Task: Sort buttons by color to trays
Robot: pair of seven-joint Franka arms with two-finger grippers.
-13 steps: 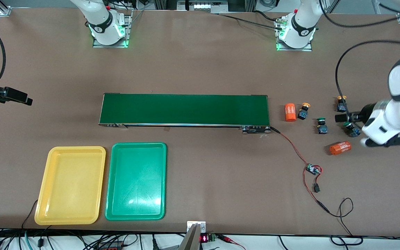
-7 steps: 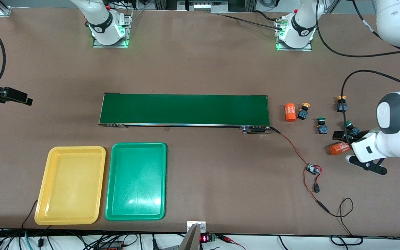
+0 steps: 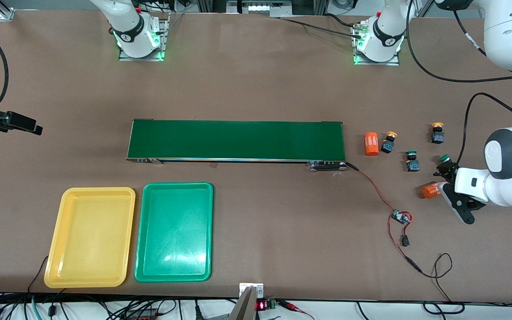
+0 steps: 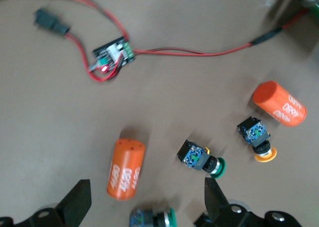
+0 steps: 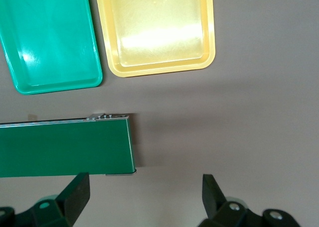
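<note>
Having swung down within the last second, the left gripper (image 3: 448,174) is now held low over a green button (image 4: 152,219) at the left arm's end of the table, fingers (image 4: 77,201) spread wide and empty. All four buttons are left unsorted there, well apart from the yellow tray (image 3: 56,249) and green tray (image 3: 142,249). The right gripper (image 5: 144,199) is kept waiting, open, above the right arm's end of the table.

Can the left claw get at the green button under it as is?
Probably yes: the left claw is open above that green button, with only an orange cylinder lying beside it, seemingly apart.
</note>
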